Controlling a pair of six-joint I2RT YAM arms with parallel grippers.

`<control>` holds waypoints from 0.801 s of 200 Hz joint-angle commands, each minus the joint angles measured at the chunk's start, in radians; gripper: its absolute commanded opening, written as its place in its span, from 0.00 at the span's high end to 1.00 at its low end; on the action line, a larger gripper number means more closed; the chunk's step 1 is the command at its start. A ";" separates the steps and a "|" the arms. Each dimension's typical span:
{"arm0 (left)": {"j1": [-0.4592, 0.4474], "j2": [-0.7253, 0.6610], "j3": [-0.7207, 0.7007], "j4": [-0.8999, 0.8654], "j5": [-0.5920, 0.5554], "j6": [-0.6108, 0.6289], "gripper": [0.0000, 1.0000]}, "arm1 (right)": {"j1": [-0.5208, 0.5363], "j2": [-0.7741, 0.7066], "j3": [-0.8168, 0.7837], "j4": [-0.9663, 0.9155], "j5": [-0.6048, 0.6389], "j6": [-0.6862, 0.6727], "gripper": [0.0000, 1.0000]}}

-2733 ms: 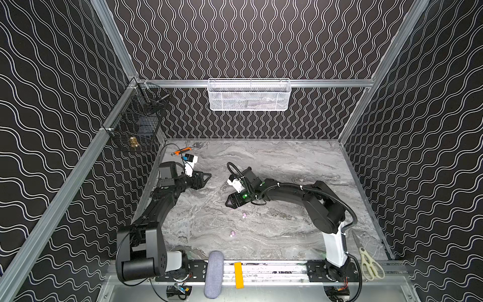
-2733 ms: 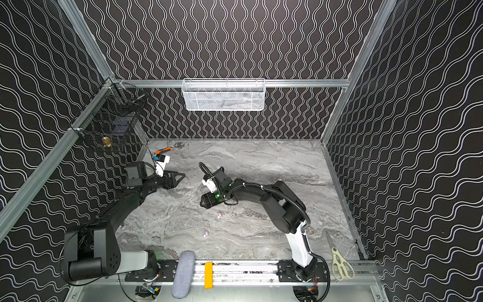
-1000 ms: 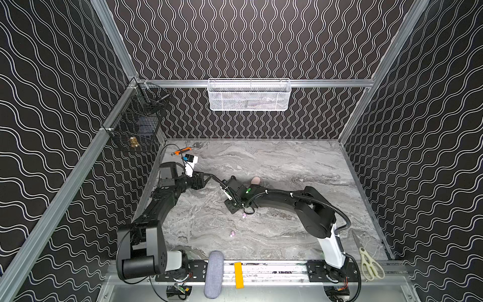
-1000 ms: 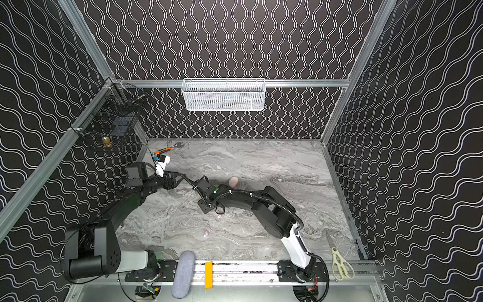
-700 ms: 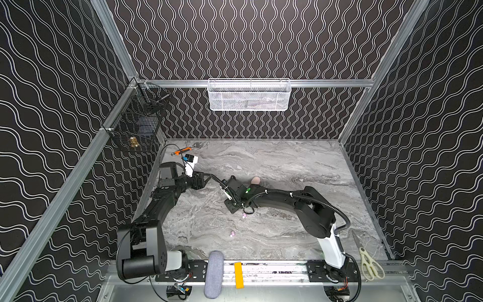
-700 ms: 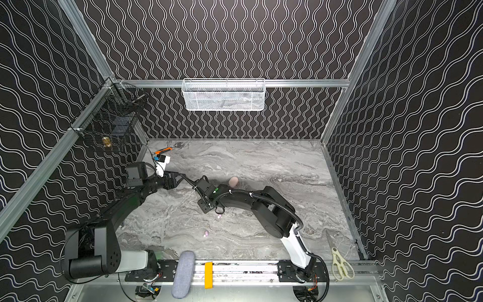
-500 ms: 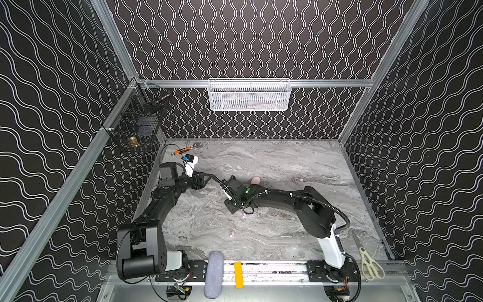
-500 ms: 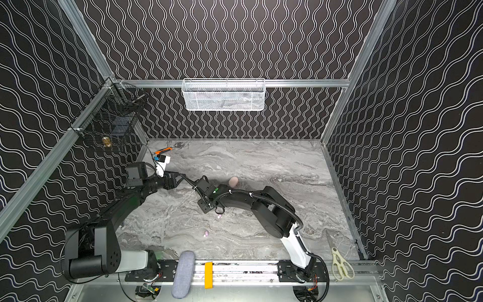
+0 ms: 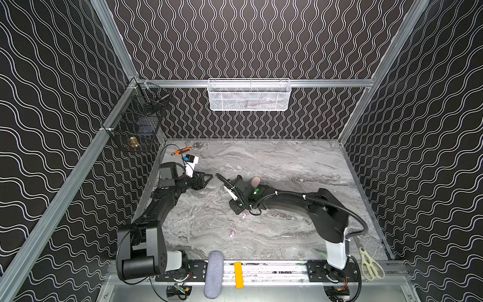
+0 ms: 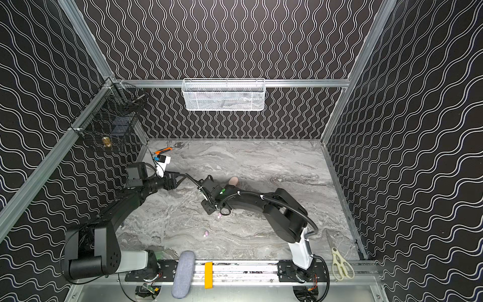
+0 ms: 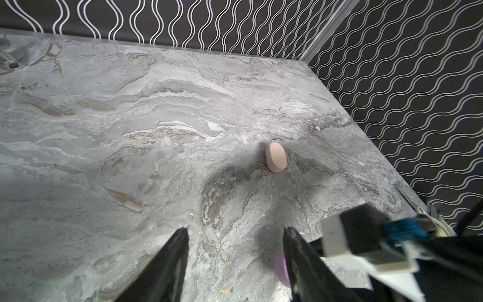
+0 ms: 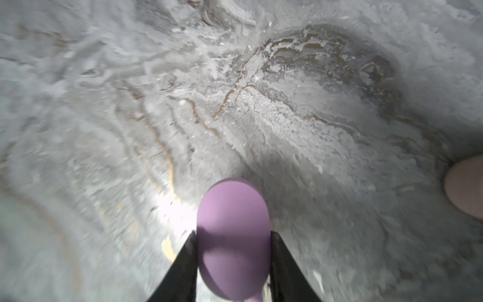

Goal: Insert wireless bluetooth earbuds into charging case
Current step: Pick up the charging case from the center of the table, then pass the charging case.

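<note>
In the right wrist view my right gripper [image 12: 233, 232] is shut on a lilac oval charging case [image 12: 233, 251], one finger against each side. My left gripper [image 11: 235, 230] stands open with nothing between its fingers; the lilac case [image 11: 281, 265] peeks out just beside one finger. In both top views the two grippers are near each other but apart at left centre, left [image 9: 207, 179] and right [image 9: 220, 179]. A peach case [image 9: 255, 180] [image 11: 275, 157] stands behind the right wrist. Two lilac earbuds lie loose on the marble, one [image 9: 244, 215] by the right wrist and one [image 9: 232, 233] nearer the front.
An orange-handled wrench [image 9: 183, 151] lies at the back left corner. Scissors [image 9: 371, 264] rest at the front right. A white mesh basket [image 9: 248, 95] hangs on the back wall, a black wire basket [image 9: 138, 123] on the left wall. A grey pad [image 9: 213, 274] and yellow block [image 9: 237, 274] sit on the front rail.
Since the earliest frames my right arm has shifted only a little, uncovering the peach case. Over the last second my right arm has shifted a little to the right; the left has stayed still.
</note>
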 commanded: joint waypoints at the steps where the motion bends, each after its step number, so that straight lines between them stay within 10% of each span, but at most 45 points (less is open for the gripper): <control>1: -0.012 -0.004 -0.008 0.047 0.048 0.004 0.38 | -0.002 -0.095 -0.065 0.053 -0.076 -0.036 0.66; 160: -0.304 -0.134 -0.080 0.090 0.416 0.116 0.34 | -0.214 -0.784 -0.570 0.211 -0.488 0.035 0.68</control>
